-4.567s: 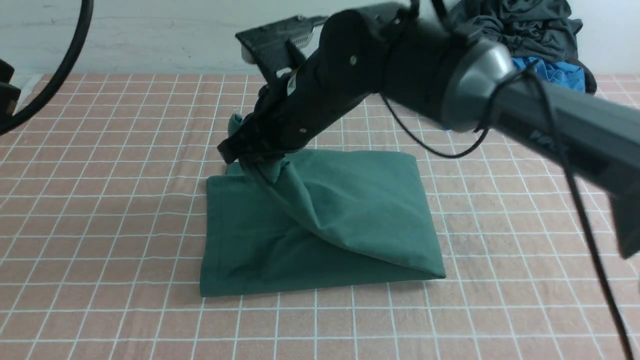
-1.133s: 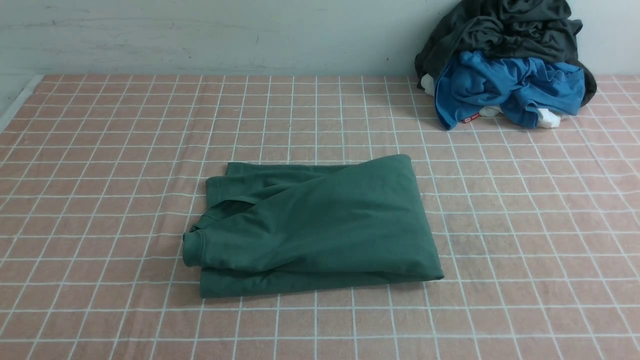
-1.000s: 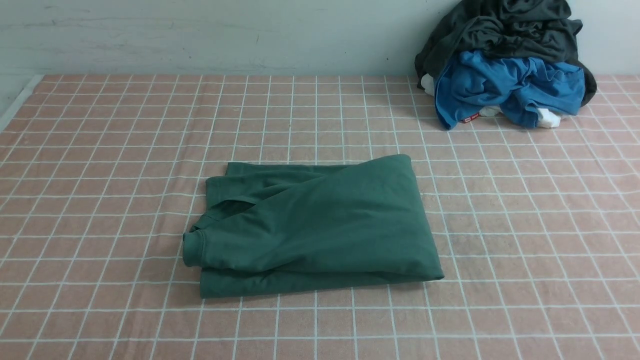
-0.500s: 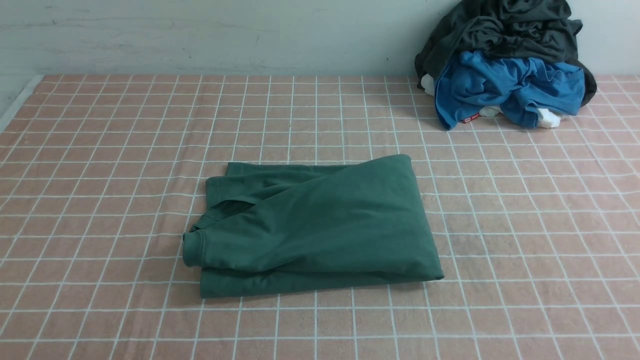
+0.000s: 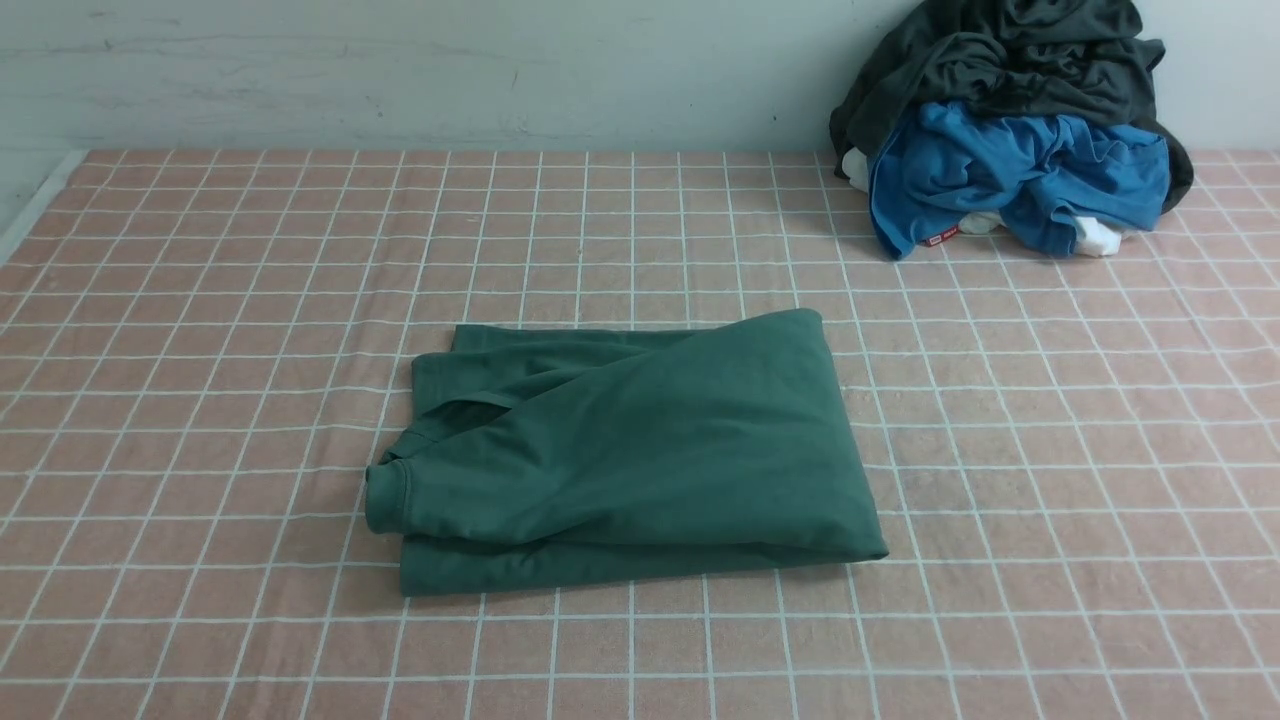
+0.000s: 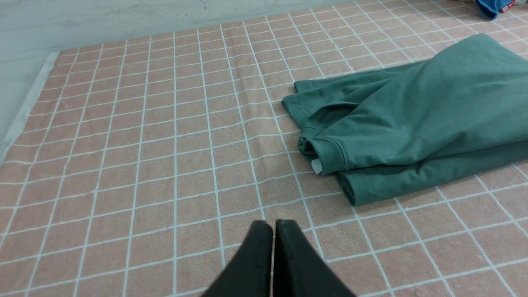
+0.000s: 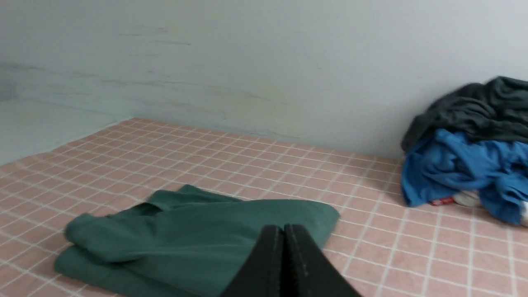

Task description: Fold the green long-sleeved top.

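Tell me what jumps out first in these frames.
The green long-sleeved top lies folded into a compact bundle mid-table on the pink checked cloth. A heap of dark grey and bright blue garments sits at the far right corner against the wall. Neither arm touches anything.

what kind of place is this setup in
Probably a lab bench for laundry-folding trials: a pink grid-checked cloth covers the surface, a folded dark green jersey top lies alone, and crumpled blue and dark grey garments sit heaped against a bare wall.
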